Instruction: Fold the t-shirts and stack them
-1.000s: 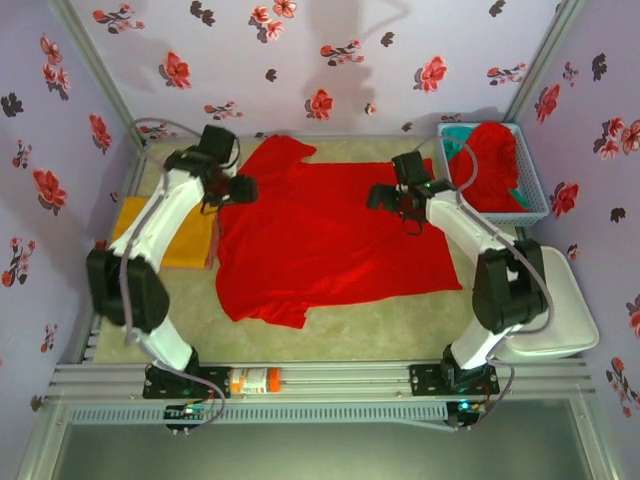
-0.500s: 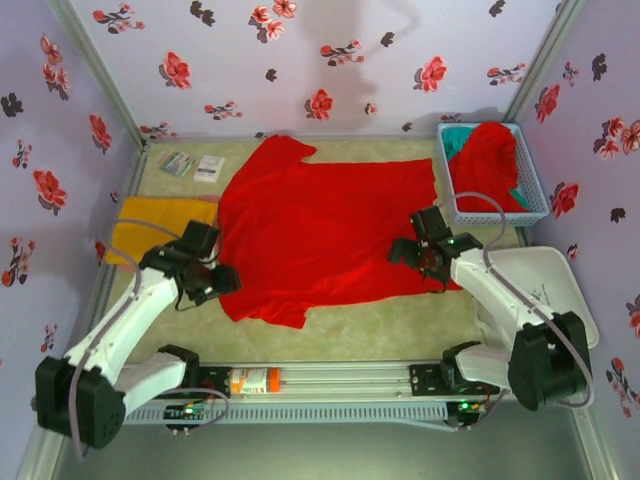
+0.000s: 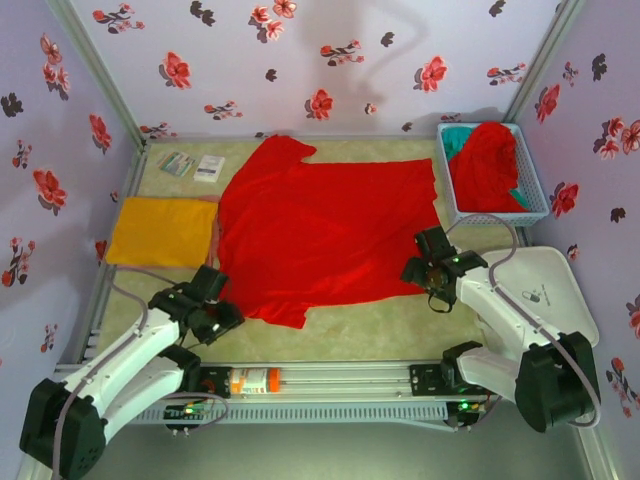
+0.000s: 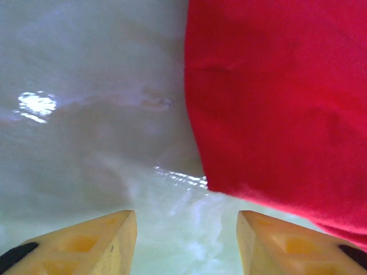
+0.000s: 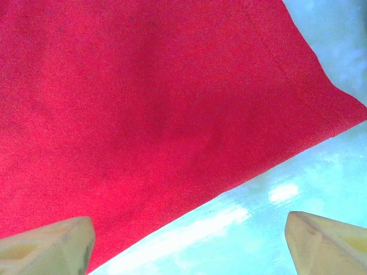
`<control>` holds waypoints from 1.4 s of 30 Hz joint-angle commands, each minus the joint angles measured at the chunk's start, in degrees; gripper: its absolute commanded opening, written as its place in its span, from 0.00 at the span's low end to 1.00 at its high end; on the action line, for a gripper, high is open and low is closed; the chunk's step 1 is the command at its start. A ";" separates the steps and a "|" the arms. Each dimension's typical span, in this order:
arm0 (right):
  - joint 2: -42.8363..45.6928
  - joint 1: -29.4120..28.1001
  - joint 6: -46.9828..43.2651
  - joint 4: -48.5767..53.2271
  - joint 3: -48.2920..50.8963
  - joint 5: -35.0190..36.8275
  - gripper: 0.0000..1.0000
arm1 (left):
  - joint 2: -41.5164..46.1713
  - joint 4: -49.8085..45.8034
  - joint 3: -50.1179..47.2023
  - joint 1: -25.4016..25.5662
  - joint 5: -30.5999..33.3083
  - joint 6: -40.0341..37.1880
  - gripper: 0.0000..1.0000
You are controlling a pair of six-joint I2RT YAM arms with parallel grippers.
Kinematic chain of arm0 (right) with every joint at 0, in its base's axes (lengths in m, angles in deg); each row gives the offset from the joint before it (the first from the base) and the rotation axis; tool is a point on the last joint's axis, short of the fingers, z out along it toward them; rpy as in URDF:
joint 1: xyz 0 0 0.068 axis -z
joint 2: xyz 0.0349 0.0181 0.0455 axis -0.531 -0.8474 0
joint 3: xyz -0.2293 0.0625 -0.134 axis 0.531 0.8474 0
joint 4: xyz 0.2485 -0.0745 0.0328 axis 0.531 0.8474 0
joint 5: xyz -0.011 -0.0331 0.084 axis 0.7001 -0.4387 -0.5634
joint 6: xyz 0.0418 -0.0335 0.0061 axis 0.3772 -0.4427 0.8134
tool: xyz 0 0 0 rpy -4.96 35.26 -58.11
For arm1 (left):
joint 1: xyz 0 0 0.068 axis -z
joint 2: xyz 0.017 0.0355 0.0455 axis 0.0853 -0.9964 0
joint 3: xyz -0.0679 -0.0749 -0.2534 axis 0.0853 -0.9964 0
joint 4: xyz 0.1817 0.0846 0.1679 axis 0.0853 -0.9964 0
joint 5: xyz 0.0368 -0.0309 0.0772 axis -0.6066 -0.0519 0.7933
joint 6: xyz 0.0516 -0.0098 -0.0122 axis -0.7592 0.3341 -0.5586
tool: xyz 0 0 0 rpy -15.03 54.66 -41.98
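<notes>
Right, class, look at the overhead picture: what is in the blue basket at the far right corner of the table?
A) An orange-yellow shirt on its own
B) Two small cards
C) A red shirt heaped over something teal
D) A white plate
C: the basket holds a crumpled red shirt, with teal cloth peeking out beneath it at the far left corner.

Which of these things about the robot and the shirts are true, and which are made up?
The big red t-shirt lies spread on the table. True.
The blue basket holds a bunched red t-shirt. True.
The orange-yellow t-shirt is in the basket. False: it lies flat on the table, left of the big red one.
The left gripper is squeezing cloth. False: its jaws are open and empty, beside the big red t-shirt's edge.
</notes>
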 commanded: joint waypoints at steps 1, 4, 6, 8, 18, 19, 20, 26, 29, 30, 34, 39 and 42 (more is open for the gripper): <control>-0.43 0.10 1.03 -0.50 0.08 0.06 0.86 | 0.96 6.54 -0.71 1.33 2.11 4.39 0.49; -0.89 0.09 0.72 -1.11 0.16 0.01 0.86 | 1.32 8.98 -1.79 1.69 2.33 5.26 0.49; -1.26 0.10 0.62 -1.84 0.19 -0.43 0.86 | 1.77 11.33 -2.70 2.05 2.59 5.96 0.47; -2.00 0.10 -0.01 -3.03 0.09 -2.18 0.86 | 1.93 12.64 -3.24 2.22 3.25 6.42 0.44; -3.54 0.18 -0.41 -3.39 -0.84 -0.91 0.86 | -2.11 12.81 0.44 2.59 4.48 4.14 0.12; -3.71 0.18 -0.49 -3.35 -1.09 -0.79 0.86 | -2.99 12.23 2.08 2.59 4.86 3.31 0.08; -3.95 0.26 -0.58 -3.17 -1.37 -0.69 0.86 | -4.27 10.89 4.28 2.59 5.30 2.19 0.03; -4.26 0.69 -1.30 -2.85 -2.22 0.19 0.86 | -13.81 7.27 16.13 2.50 5.41 -5.23 0.00; -4.48 0.94 -1.64 -2.71 -2.63 -0.08 0.86 | -20.56 6.60 22.20 2.28 5.17 -9.52 0.00; -4.44 1.06 -1.73 -2.70 -2.67 -0.06 0.86 | -23.00 6.59 24.08 2.16 5.05 -11.10 0.00; -4.53 1.44 -1.95 -2.89 -3.00 -0.34 0.86 | -33.06 6.59 32.87 1.80 3.61 -16.59 0.00; -4.27 1.59 -2.00 -2.92 -3.11 -0.67 0.86 | -41.76 3.34 41.19 1.35 1.10 -22.08 0.39; -3.86 1.68 -2.19 -2.85 -2.81 -0.73 0.86 | -39.65 1.55 40.65 0.77 1.02 -23.45 0.48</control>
